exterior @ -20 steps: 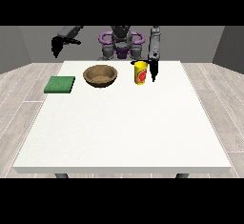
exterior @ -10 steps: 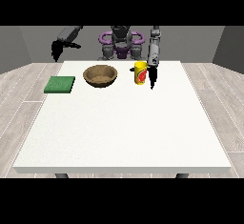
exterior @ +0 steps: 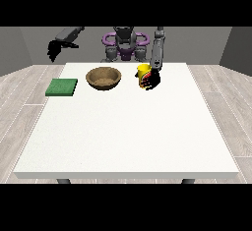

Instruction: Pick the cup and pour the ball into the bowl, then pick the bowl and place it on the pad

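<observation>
Yellow cup (exterior: 142,71) upright beside wooden bowl (exterior: 103,78), fingers (exterior: 149,81) of hand at view's right (exterior: 152,78) curled round it

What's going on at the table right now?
The hand at the view's right is at the yellow cup, fingers wrapped around it, the cup upright on the white table. The wooden bowl sits beside it, the green pad further left. The hand at the view's left hangs off the table.

We see a large white table (exterior: 128,131) standing on a pale plank floor (exterior: 22,85), grey walls (exterior: 206,43) behind.
</observation>
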Available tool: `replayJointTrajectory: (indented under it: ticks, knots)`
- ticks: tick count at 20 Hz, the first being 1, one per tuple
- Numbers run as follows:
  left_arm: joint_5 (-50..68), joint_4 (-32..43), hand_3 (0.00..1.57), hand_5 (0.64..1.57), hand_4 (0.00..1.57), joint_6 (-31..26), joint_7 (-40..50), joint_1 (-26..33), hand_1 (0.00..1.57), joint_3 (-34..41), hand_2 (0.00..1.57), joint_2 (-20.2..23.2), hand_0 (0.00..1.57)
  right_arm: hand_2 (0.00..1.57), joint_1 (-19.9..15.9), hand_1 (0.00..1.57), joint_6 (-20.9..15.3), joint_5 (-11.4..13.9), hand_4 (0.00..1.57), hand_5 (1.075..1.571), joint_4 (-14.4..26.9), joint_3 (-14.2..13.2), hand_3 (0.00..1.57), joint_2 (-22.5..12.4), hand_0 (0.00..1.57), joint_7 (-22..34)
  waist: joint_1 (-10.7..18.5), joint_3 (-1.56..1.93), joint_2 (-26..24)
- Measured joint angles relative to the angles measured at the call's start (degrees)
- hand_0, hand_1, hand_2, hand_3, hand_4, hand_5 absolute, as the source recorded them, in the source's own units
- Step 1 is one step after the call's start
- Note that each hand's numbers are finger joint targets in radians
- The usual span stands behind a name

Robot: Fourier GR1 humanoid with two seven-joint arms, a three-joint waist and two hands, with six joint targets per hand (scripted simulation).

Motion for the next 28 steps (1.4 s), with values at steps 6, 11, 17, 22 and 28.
replayJointTrajectory:
  ticks: [6,11,17,22,28]
  knots:
    - [-4.26,1.13,1.57,1.306,1.55,4.41,7.14,0.54,1.35,-4.14,1.57,-0.37,1.35,0.0,1.81,0.0,0.77,-0.44,0.0,1.57,3.93,-1.3,0.0,-1.4,0.0,2.31,1.38,-0.92,-6.89]
    - [-12.05,1.61,1.57,1.291,1.57,6.32,19.04,-3.08,1.45,-8.16,1.57,8.32,1.45,0.0,2.8,0.0,0.78,-0.48,0.0,1.569,7.34,-1.65,0.0,-1.77,0.0,4.7,3.81,-1.11,-13.44]
    - [-21.31,2.45,1.57,1.273,1.57,6.77,35.29,-12.42,1.49,-12.97,1.57,14.41,1.49,0.0,2.28,0.0,0.75,-0.04,0.0,1.568,11.52,-2.07,0.0,-1.53,0.0,3.46,4.87,-1.22,-15.41]
    - [-27.32,2.09,1.57,1.273,1.57,7.1,43.54,-16.51,1.49,-15.57,1.57,14.73,1.49,0.0,1.42,0.0,2.45,-0.85,0.0,1.569,14.07,-3.2,0.0,-3.06,0.0,2.68,4.87,-1.33,-15.14]
    - [-35.82,2.45,1.57,1.241,1.52,8.55,53.04,-20.57,1.5,-19.17,1.57,13.7,1.5,0.0,0.83,0.0,3.11,-0.74,0.0,1.57,15.29,-3.08,0.0,-2.97,0.0,1.3,3.85,-1.35,-15.11]
